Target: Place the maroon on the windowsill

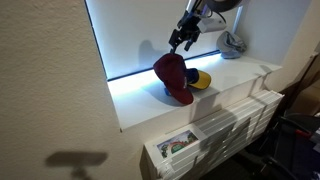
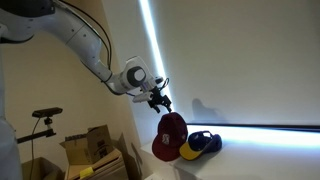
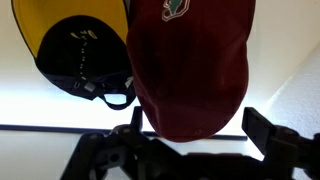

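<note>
The maroon cap (image 1: 173, 78) stands on the white windowsill (image 1: 240, 75), leaning against a yellow and blue cap (image 1: 200, 80). Both caps show in both exterior views, the maroon cap (image 2: 170, 138) beside the yellow and blue cap (image 2: 203, 144). My gripper (image 1: 181, 41) hangs just above the maroon cap's top, also seen from the side (image 2: 161, 102). In the wrist view the maroon cap (image 3: 190, 65) fills the middle and the yellow and blue cap (image 3: 75, 50) lies beside it. The gripper (image 3: 197, 135) has its fingers wide apart, open, touching nothing.
A grey object (image 1: 233, 43) sits at the far end of the sill. A white radiator (image 1: 235, 125) runs below the sill, with a flat colour picture on it. Cardboard boxes (image 2: 88, 150) stand on the floor, and a camera is mounted on a bar. A drawn blind with light at its edges rises behind the sill.
</note>
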You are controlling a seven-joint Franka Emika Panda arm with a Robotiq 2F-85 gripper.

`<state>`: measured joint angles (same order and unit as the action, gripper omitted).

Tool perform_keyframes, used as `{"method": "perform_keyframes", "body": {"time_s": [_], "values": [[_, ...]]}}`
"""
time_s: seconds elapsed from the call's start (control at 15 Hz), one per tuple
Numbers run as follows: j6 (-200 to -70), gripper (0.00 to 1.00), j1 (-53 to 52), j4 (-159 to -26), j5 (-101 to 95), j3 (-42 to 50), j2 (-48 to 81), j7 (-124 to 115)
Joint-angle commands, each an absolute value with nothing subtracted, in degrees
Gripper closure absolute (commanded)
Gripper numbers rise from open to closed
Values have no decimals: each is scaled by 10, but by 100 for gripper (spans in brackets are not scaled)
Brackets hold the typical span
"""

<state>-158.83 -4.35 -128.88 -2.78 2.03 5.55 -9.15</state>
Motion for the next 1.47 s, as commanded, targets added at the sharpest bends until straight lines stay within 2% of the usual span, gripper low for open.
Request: {"method": "perform_keyframes", "body": {"time_s": [0.0,0.53,0.73,0.8,1.07,1.13,1.2,1.4], "values": [[-1582,0,-34,-1287,-19,10,58,-82],[-1585,0,-35,-1288,-16,7,58,-84],[-1513,0,-29,-1252,22,1,108,-64],[-1548,0,-36,-1282,-2,5,71,-82],[-1530,0,-36,-1265,5,6,104,-82],[-1531,25,-37,-1264,3,7,106,-85],[-1535,26,-37,-1264,2,7,106,-85],[-1536,48,-36,-1270,-2,9,103,-90]]}}
